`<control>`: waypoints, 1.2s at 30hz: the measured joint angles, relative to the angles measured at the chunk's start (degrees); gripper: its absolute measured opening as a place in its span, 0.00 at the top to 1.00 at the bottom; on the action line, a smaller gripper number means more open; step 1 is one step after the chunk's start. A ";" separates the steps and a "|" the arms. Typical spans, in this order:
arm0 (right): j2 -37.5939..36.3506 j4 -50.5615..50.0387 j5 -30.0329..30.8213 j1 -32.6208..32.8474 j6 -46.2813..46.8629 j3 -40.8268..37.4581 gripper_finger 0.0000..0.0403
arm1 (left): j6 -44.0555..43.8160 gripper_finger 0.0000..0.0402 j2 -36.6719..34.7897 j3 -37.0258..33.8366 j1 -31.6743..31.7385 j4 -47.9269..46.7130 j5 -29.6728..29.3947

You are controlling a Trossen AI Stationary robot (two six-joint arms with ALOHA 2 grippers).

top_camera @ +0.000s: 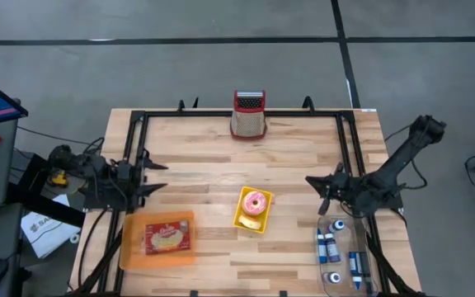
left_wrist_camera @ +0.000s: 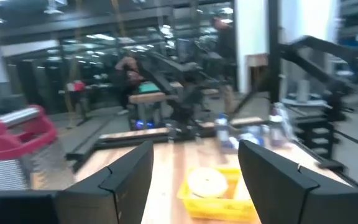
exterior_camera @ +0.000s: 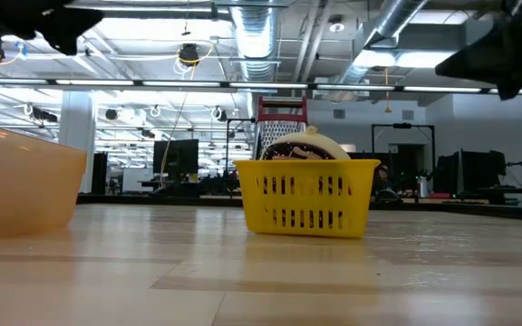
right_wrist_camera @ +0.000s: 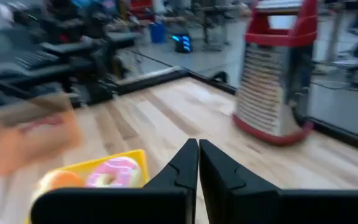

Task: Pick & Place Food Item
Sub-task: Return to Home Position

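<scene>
A pink-iced donut [top_camera: 256, 202] lies in a small yellow basket [top_camera: 264, 224] at the table's middle, with a yellow-orange piece [top_camera: 251, 221] beside it. The right wrist view shows the donut [right_wrist_camera: 114, 173] in the basket too. A packaged food item [top_camera: 168, 238] lies in an orange tray [top_camera: 130, 247] near the front left. My left gripper [top_camera: 159, 176] hovers open at the left side, pointing toward the basket [left_wrist_camera: 219, 205]. My right gripper [top_camera: 313, 183] hovers shut at the right side, its fingertips [right_wrist_camera: 198, 146] together. Neither holds anything.
A red-handled metal grater [top_camera: 249, 114] stands at the far edge, middle. A clear bin [top_camera: 361, 268] with small bottles sits at the front right. A black frame [top_camera: 221, 115] runs around the wooden table top. Bare wood lies between the basket and the grater.
</scene>
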 joint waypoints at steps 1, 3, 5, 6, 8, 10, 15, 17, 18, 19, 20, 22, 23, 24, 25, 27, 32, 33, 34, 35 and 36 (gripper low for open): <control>-0.80 5.56 -0.90 -0.05 -3.40 -2.21 0.98 | 0.01 0.42 0.00 -0.40 0.91 0.87 -0.03; -1.78 17.72 -3.46 -1.09 -11.66 -6.19 0.98 | 0.28 0.42 -0.02 -2.06 3.09 3.93 0.01; -2.31 29.41 -8.31 -4.01 -20.30 -10.06 0.98 | 0.34 0.42 -0.02 -4.42 5.63 7.53 1.54; -2.37 35.25 -12.10 -6.27 -23.92 -11.76 0.98 | 0.25 0.42 -0.02 -5.58 7.14 9.27 2.61; -2.66 43.92 -22.52 -11.82 -28.75 -14.70 0.98 | -0.56 0.42 -0.02 -7.56 10.29 11.41 4.84; -2.71 45.58 -32.66 -18.43 -29.25 -15.39 0.98 | -2.59 0.42 -0.03 -8.33 13.74 11.06 7.72; -2.60 37.87 -54.08 -35.76 -23.71 -15.36 0.98 | -6.21 0.42 0.23 -8.88 21.98 10.33 17.18; -2.62 34.66 -59.70 -41.26 -22.84 -15.36 0.98 | -6.78 0.43 0.22 -8.90 25.04 9.55 19.70; -3.00 33.13 -61.98 -43.77 -22.66 -15.36 0.98 | -7.20 0.43 0.22 -8.88 26.37 9.42 20.74; -3.78 32.19 -63.96 -45.68 -22.65 -15.36 0.98 | -7.33 0.44 0.22 -8.88 27.62 8.96 21.79; -4.71 31.64 -65.71 -47.28 -22.70 -15.36 0.98 | -7.39 0.45 0.22 -8.87 28.90 8.15 22.63; -6.95 27.94 -67.65 -49.19 -22.98 -15.36 0.98 | -7.45 0.47 -0.01 -8.11 31.34 4.38 23.47; -8.27 25.19 -68.08 -49.66 -23.17 -15.38 0.98 | -7.46 0.48 -0.02 -7.49 32.55 2.53 23.50; -9.88 21.90 -68.16 -49.95 -23.28 -15.38 0.98 | -7.52 0.49 -0.02 -6.80 33.67 0.84 23.98; -11.74 18.66 -68.18 -50.08 -23.18 -15.38 0.98 | -7.58 0.50 -0.02 -6.11 34.62 -0.65 25.14; -16.03 12.98 -68.18 -49.88 -22.56 -15.38 0.98 | -7.75 0.52 -0.02 -5.14 36.17 -2.10 28.69; -30.32 5.43 -68.17 -47.07 -22.55 -15.38 0.98 | -10.50 0.58 -0.02 -5.89 37.99 -1.55 32.73; -33.69 3.83 -67.74 -46.41 -22.85 -15.38 0.98 | -11.32 0.59 -0.02 -6.85 37.98 -0.76 33.43; -36.94 1.76 -66.78 -45.77 -22.88 -15.40 0.98 | -12.16 0.60 -0.04 -7.92 37.81 -0.26 34.16; -39.20 1.81 -66.82 -45.19 -23.10 -15.40 0.98 | -13.04 0.61 -0.04 -8.93 37.60 0.46 34.44; -39.05 3.41 -66.98 -44.52 -23.59 -15.36 0.98 | -13.68 0.62 -0.04 -9.97 37.45 1.93 34.50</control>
